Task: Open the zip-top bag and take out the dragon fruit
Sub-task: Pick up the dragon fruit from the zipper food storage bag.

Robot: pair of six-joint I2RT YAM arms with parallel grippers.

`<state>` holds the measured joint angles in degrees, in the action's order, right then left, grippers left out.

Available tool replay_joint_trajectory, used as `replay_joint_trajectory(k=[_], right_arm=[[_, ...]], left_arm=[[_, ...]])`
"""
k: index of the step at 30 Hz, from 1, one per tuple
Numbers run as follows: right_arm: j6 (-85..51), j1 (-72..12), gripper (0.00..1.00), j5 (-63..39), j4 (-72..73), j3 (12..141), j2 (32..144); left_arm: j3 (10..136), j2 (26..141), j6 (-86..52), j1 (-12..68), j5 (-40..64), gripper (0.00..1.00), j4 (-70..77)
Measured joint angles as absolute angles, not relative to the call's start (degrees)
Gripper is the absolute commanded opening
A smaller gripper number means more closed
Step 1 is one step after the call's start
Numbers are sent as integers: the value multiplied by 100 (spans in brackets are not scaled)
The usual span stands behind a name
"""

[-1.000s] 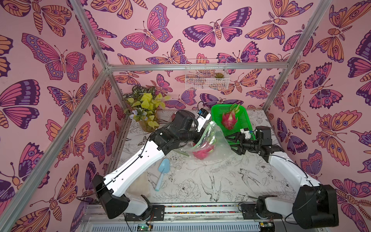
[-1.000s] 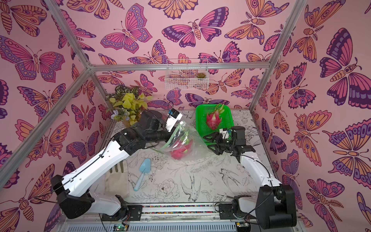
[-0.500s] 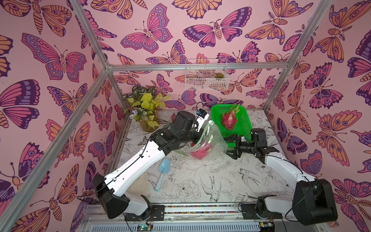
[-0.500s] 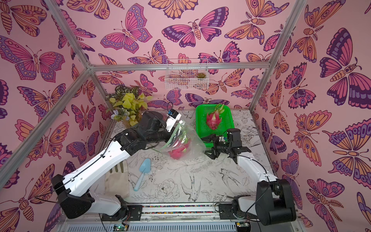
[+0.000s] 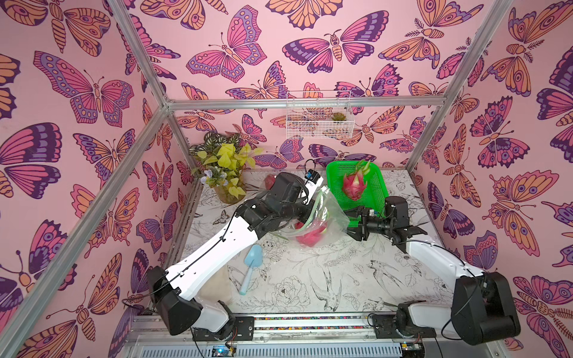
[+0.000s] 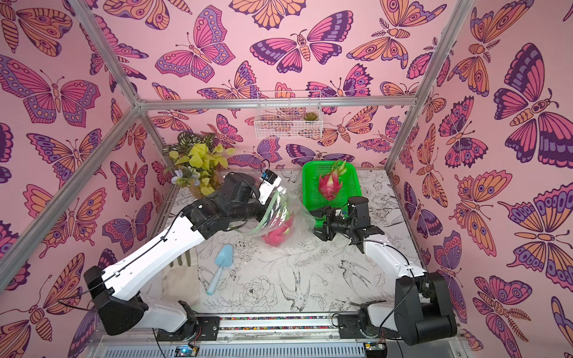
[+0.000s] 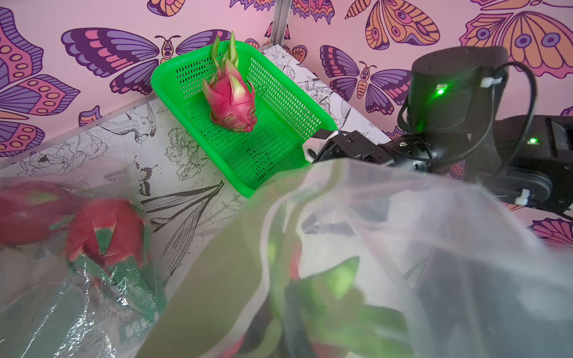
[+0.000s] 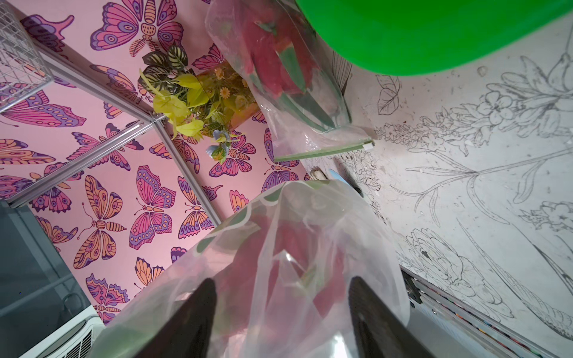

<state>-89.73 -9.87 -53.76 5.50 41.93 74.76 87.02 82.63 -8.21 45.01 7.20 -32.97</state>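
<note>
My left gripper (image 5: 310, 214) is buried in the clear zip-top bag (image 5: 324, 217) (image 6: 286, 217) and holds it up off the table by its green zip edge. One dragon fruit (image 5: 310, 237) (image 6: 274, 237), pink with green scales, hangs inside it. My right gripper (image 5: 348, 221) (image 6: 314, 221) is at the bag's right side. Its black fingers (image 8: 198, 310) stand apart with loose bag film (image 8: 279, 248) between them, not pinched. Another dragon fruit (image 5: 355, 184) (image 7: 231, 99) lies in the green basket (image 5: 376, 186) (image 7: 279, 102).
A second, zipped bag (image 8: 294, 77) with dragon fruit (image 7: 105, 235) lies behind my left arm near the potted plant (image 5: 226, 167). A blue scoop (image 5: 251, 266) and a beige cloth (image 5: 217, 288) lie front left. A white wire basket (image 5: 317, 122) hangs on the back wall.
My right gripper has moved left, away from the green basket, up to the bag's side, and its jaws have narrowed around the film. My left gripper has kept the bag raised.
</note>
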Motion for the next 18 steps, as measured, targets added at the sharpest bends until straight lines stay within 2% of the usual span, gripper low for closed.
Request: replay_joint_trajectory(k=[8,18], right_arm=[[-9008,-991,0,-5336,860,4139,7721],[-8521,-976,0,-5299,749,4130,8042]], left_arm=[[8685,8340,-843,4504,722,0,-3280],[8683,8305,-838,4506,607,0,-3321]])
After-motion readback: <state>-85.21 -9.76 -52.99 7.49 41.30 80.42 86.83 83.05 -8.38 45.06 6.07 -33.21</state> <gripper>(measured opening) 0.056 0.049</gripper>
